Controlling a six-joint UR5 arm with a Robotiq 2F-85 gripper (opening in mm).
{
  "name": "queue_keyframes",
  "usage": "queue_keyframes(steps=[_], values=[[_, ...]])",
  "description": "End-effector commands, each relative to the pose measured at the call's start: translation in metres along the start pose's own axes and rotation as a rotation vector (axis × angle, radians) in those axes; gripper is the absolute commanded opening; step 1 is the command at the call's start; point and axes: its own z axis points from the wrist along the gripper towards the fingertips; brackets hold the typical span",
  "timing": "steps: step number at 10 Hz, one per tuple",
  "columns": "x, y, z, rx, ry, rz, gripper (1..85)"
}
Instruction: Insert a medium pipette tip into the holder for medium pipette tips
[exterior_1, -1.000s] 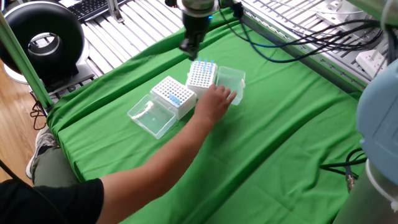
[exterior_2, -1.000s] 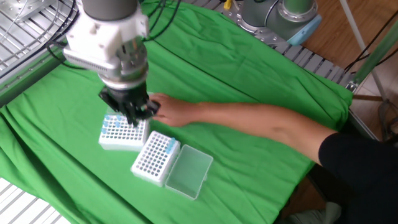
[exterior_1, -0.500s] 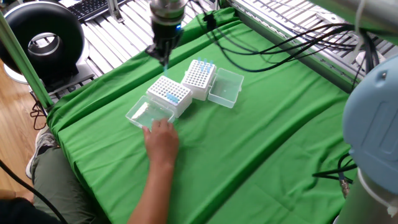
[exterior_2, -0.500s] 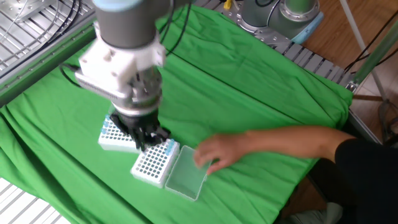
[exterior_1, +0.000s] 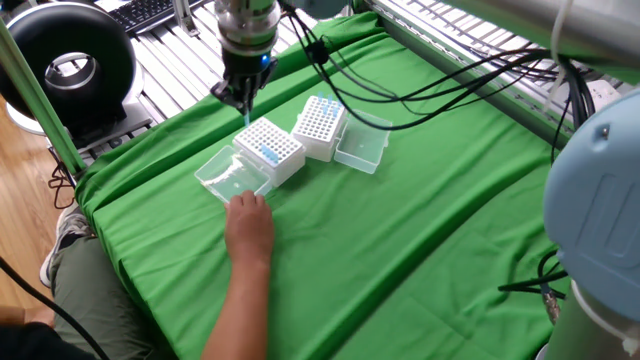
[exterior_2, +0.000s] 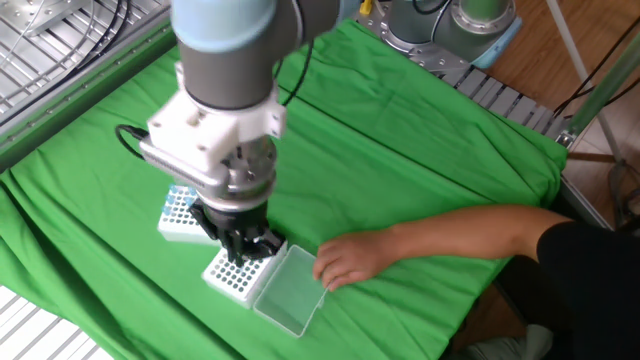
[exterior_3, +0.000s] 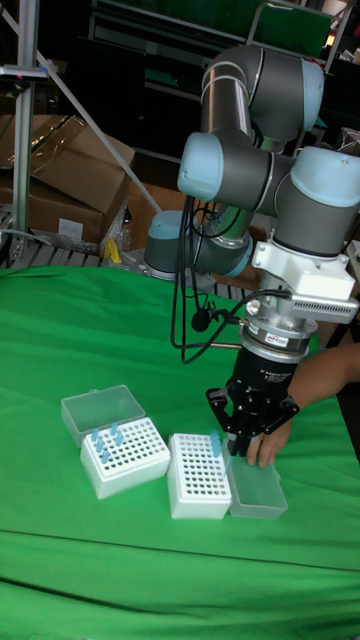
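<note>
My gripper (exterior_1: 243, 100) hangs over the far corner of the white holder (exterior_1: 268, 148) and is shut on a pale blue medium pipette tip (exterior_1: 246, 118) that points down at the holder's holes. From the other side the gripper (exterior_2: 243, 245) covers much of this holder (exterior_2: 228, 277). In the tall view the gripper (exterior_3: 243, 437) stands just above the holder (exterior_3: 203, 478), with a blue tip (exterior_3: 215, 439) at its fingers. Several blue tips sit in the holder.
A second white tip box (exterior_1: 320, 125) with blue tips stands beside the holder. Clear lids (exterior_1: 225, 178) (exterior_1: 362, 140) lie open next to each box. A person's hand (exterior_1: 248, 215) rests on the nearer lid, close to my gripper. Green cloth (exterior_1: 430, 230) covers the table.
My gripper has moved from above the second box to above the holder and come lower. The person's hand shifted from the far lid to the lid beside the holder.
</note>
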Motion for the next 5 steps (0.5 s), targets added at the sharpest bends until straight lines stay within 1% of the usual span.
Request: queue_keyframes(steps=[1,2,4,5], values=[[-0.002,0.008,0.008,-0.003,-0.016,0.027,1.0],[0.001,0.007,0.009,0.001,-0.013,0.026,1.0],[0.01,0.006,0.01,0.015,0.007,0.032,1.0],[0.016,0.004,0.008,0.022,0.025,0.03,1.0]])
